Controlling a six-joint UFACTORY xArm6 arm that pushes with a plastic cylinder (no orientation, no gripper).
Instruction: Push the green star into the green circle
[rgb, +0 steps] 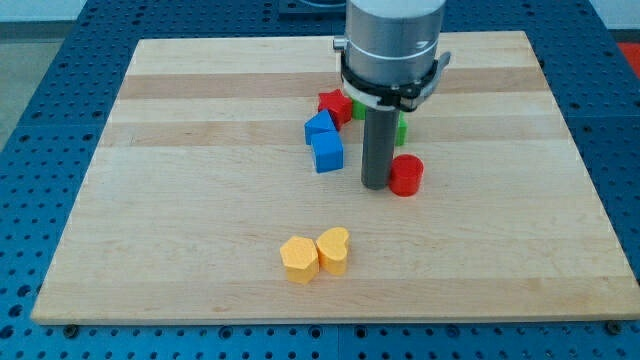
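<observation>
My tip (377, 186) rests on the board just left of a red cylinder (407, 176), touching or nearly touching it. Two green blocks are mostly hidden behind the arm. One green sliver (400, 130) shows right of the rod, above the red cylinder. Another green bit (357, 109) shows left of the rod, next to a red block (334, 105). I cannot tell which is the star and which the circle.
Two blue blocks (320, 127) (327, 153) sit together left of the rod. A yellow hexagon (299, 259) and a yellow heart (334, 250) touch each other near the view's bottom. The wooden board (180, 200) is ringed by a blue perforated table.
</observation>
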